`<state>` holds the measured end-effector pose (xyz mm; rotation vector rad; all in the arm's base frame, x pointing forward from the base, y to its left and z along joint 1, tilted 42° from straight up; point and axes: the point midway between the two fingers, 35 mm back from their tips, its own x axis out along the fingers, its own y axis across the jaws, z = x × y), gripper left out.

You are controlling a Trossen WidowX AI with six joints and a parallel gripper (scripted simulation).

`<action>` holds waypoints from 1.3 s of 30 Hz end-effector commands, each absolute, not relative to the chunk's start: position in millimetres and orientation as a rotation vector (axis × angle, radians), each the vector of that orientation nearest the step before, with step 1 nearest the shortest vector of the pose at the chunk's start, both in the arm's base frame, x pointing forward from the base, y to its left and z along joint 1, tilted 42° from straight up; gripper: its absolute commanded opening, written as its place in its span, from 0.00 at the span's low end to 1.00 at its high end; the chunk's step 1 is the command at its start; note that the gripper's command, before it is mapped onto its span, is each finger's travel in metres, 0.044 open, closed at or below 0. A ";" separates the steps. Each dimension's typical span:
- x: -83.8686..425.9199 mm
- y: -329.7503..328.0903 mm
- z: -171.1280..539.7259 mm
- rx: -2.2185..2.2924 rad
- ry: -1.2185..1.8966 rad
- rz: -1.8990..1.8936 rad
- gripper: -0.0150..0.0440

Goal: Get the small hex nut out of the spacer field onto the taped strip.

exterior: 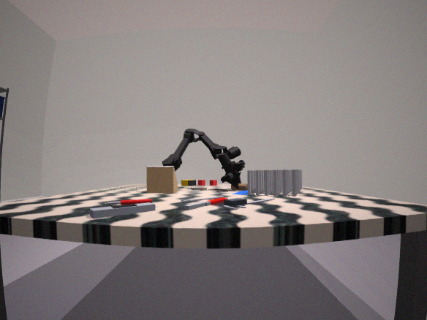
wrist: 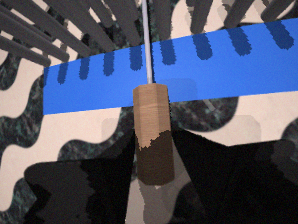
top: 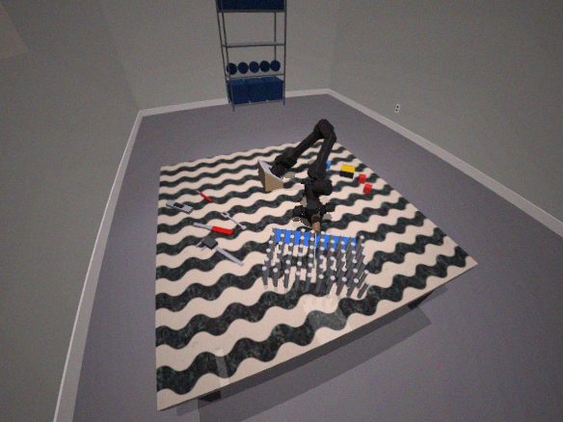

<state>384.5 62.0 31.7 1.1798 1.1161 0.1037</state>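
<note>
My gripper is shut on the wooden handle of a thin-rod tool, just in front of the blue taped strip. The tool's grey rod runs forward over the strip and in between the standing spacers; its far end is hidden. The dark grey metal spacers stand upright in rows behind the strip. No spacer looks fallen. I cannot make out the hex nut in any view.
To the field's left lie a red-handled tool, a smaller red-handled tool and grey tools. A tan block stands near the arm's base. Red cubes and a yellow-black block lie beyond the arm.
</note>
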 end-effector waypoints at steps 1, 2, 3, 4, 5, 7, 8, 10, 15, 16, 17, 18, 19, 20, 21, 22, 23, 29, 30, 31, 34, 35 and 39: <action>381.5 62.7 33.2 1.182 1.113 0.101 0.25; 381.0 63.0 33.4 1.182 1.113 0.101 0.25; 380.4 63.3 33.6 1.182 1.113 0.101 0.25; 379.8 63.5 33.7 1.182 1.113 0.101 0.25; 379.3 63.8 33.9 1.182 1.113 0.101 0.25; 378.2 64.3 34.3 1.182 1.113 0.101 0.25; 377.6 64.5 34.4 1.182 1.113 0.101 0.25; 376.5 65.0 34.8 1.182 1.113 0.101 0.25; 373.7 66.3 35.7 1.182 1.114 0.101 0.25; 373.1 66.6 35.9 1.182 1.114 0.101 0.25; 372.5 66.8 36.1 1.182 1.114 0.101 0.25; 372.0 67.1 36.2 1.182 1.114 0.101 0.25; 371.4 67.3 36.4 1.182 1.114 0.101 0.25; 370.8 67.6 36.6 1.182 1.114 0.101 0.25; 370.3 67.8 36.8 1.182 1.114 0.101 0.25; 369.7 68.1 37.0 1.182 1.114 0.101 0.25; 369.2 68.3 37.2 1.182 1.114 0.101 0.25; 365.8 69.8 38.3 1.183 1.114 0.100 0.25; 365.3 70.1 38.4 1.183 1.114 0.100 0.25; 364.8 70.3 38.6 1.183 1.114 0.100 0.25; 363.2 71.0 39.2 1.183 1.115 0.100 0.25; 362.6 71.2 39.3 1.183 1.115 0.100 0.25; 360.5 72.2 40.0 1.183 1.115 0.100 0.25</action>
